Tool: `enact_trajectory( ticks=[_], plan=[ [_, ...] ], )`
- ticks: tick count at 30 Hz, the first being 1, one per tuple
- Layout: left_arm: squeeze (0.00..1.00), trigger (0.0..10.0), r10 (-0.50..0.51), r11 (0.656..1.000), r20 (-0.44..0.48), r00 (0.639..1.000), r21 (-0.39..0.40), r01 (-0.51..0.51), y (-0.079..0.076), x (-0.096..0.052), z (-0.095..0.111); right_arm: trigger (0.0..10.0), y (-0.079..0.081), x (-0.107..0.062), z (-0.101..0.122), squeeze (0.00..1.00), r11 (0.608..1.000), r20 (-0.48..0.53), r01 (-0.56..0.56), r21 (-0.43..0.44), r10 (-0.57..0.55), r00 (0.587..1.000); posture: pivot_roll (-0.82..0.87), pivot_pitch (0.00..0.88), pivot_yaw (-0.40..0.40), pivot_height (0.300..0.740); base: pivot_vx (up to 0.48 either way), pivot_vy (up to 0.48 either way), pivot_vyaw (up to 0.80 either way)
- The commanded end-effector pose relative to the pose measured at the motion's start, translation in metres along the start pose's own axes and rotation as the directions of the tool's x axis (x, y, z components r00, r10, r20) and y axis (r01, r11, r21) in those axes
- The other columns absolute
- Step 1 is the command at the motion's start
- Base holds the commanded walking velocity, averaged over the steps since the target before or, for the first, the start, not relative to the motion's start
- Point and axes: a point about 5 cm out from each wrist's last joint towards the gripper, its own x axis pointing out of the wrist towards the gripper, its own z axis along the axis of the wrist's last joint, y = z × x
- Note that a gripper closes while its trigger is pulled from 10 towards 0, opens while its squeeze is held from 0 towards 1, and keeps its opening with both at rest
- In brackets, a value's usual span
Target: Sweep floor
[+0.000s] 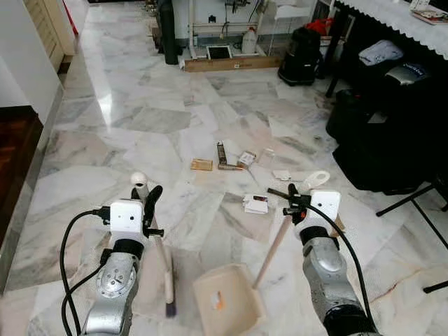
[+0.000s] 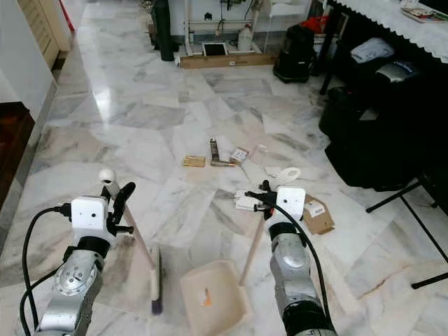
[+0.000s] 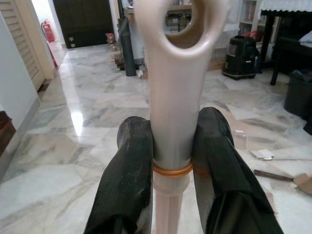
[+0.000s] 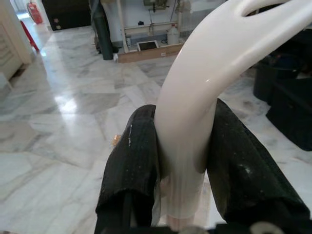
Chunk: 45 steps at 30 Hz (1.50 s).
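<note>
My left gripper (image 1: 145,198) is shut on the pale broom handle (image 3: 175,73) just below its hanging loop. The broom's dark bristle head (image 1: 169,294) rests on the marble floor between my arms. My right gripper (image 1: 290,199) is shut on the cream dustpan handle (image 4: 204,83) under its curved grip. The dustpan (image 1: 227,301) sits on the floor next to the broom head with a small orange scrap in it. Ahead lies scattered litter: a brown card (image 1: 201,164), a dark bar (image 1: 221,152), a small box (image 1: 246,159), a white packet (image 1: 255,204) and a cardboard piece (image 2: 316,213).
Black bags and bins (image 1: 381,140) stand at the right under a dark table, with a tripod leg (image 1: 413,199) on the floor beside them. A black vacuum (image 1: 301,56) and a wooden plank (image 1: 231,64) are at the far end. A dark wooden floor (image 1: 14,140) borders the left.
</note>
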Motion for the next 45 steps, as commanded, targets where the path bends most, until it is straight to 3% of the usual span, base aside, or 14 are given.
enact_trajectory(
  ticks=[1,14,18,45],
  plan=[
    [0.0,10.0,-0.002,1.0,0.036,0.999,-0.007,0.003,-0.0001,0.0022,0.0061,10.0,-0.0016,0.004,0.0125,0.0,1.0,0.061,0.005,0.0,-0.005,0.998,0.11,0.03,-0.037,0.74,0.0,0.0,0.0],
    [0.0,10.0,-0.001,1.0,0.019,1.0,0.008,0.001,0.0006,0.0031,0.0041,10.0,-0.0001,0.007,0.0139,0.0,1.0,0.056,0.009,0.027,-0.01,0.998,0.1,0.029,-0.036,0.74,0.0,0.0,0.0],
    [0.0,10.0,0.006,1.0,0.011,1.0,0.011,-0.006,0.0015,0.0026,0.0027,10.0,-0.0001,0.0075,0.0138,0.0,1.0,0.051,0.005,0.03,-0.006,0.999,0.1,0.03,-0.037,0.74,0.319,0.0,-0.8],
    [0.0,10.0,0.012,1.0,0.011,1.0,0.007,-0.012,0.0018,0.0036,0.0027,10.0,0.002,0.0075,0.0156,0.0,1.0,0.063,-0.013,0.01,0.012,0.998,0.1,0.036,-0.039,0.74,0.356,0.0,0.0]
  ],
)
